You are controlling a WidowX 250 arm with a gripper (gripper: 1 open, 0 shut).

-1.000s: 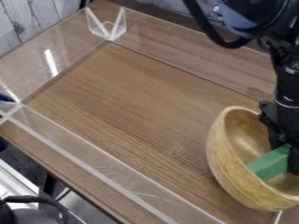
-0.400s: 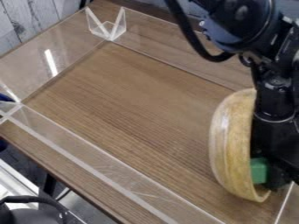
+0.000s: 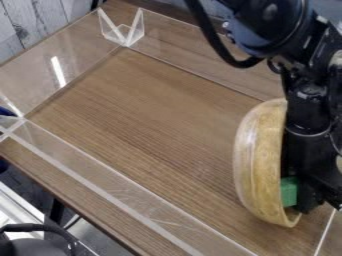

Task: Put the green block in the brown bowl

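**Bowl tipped on edge, green block low at its right side**

Bowl first: your large round light-tan wooden bowl (image 3: 261,160) with visible grain is tilted steeply up, its thick rim facing you edge-on, near the right border of the wood-grain table (image 3: 147,130). Take that bowl as your landmark for everything else.

Your small bright green block (image 3: 287,190) shows only as a sliver at the bowl's lower right, just behind the rim and touching it. Most of the block is hidden by the rim and the black arm, so you cannot tell how it lies.

Your black pincer (image 3: 305,188) points down, right beside the bowl's right side, and sits against the green sliver. Its jaws are drawn together; whether they actually pinch the block is hidden from you.

Left of the bowl, the table stretches wide inside low clear plastic walls (image 3: 80,165). Far from the bowl, at the upper left, a small clear V-shaped bracket (image 3: 120,28) stands on the wall's edge. Above the bowl, dark cables (image 3: 221,40) loop from the arm.
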